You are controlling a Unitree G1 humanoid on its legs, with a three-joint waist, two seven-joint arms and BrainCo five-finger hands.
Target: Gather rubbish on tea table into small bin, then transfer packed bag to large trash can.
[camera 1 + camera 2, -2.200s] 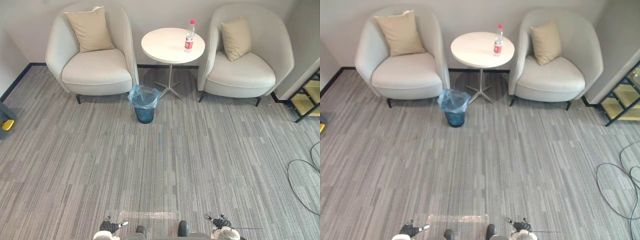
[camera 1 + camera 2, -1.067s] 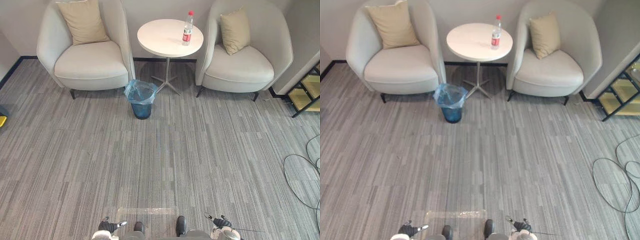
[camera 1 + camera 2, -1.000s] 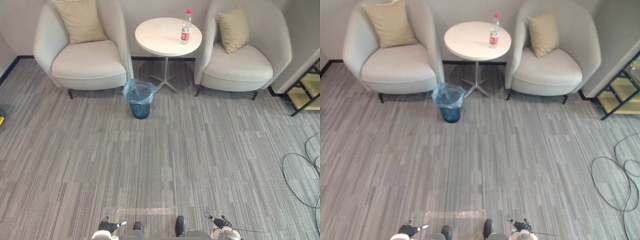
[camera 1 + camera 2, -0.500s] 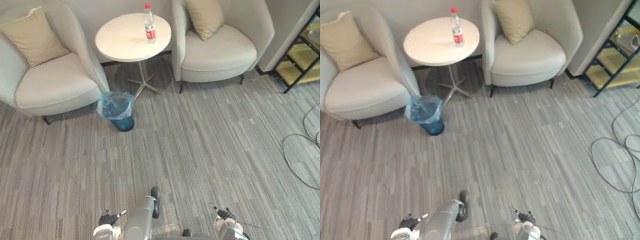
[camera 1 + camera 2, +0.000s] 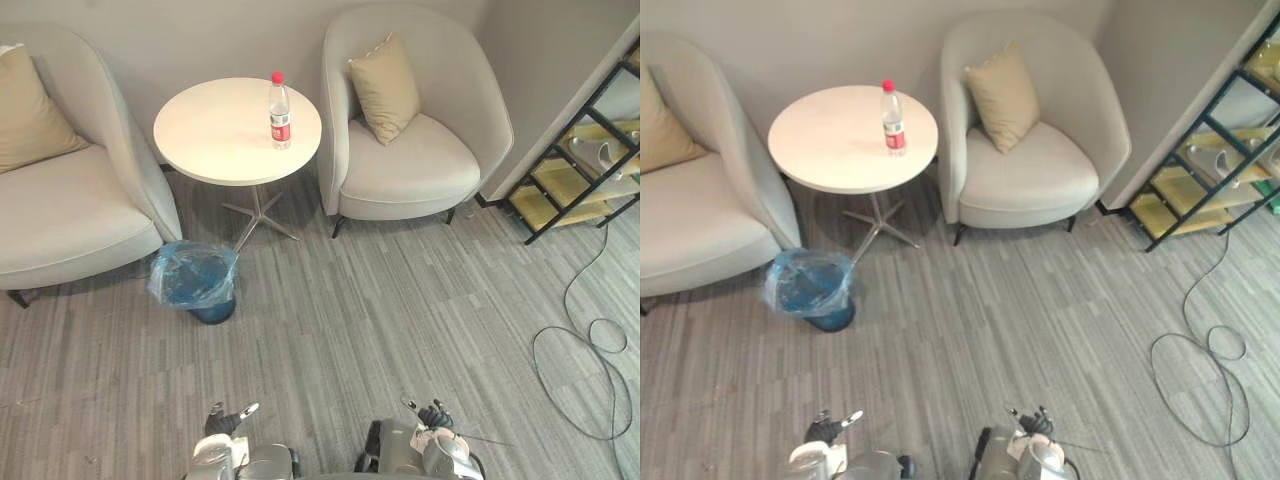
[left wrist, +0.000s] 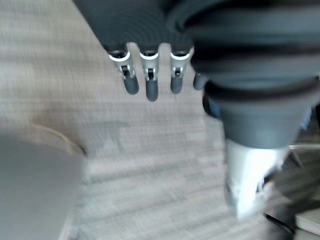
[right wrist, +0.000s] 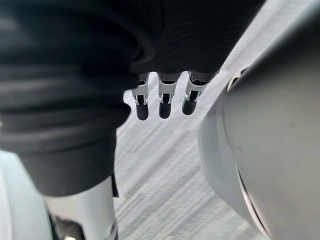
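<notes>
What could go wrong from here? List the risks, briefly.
1. The bottle stands upright, tall and narrow, on the tea table; a clumsy reach may topple it.
2. The small bin with its loose blue bag sits on the floor near the table's foot; walking up could kick it over.
The left hand and right hand are open, empty.

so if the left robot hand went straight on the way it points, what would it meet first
Likely the carpet: the left robot hand has straight fingers, and its wrist view shows carpet past them. The bin stands further ahead, depth unclear.
</notes>
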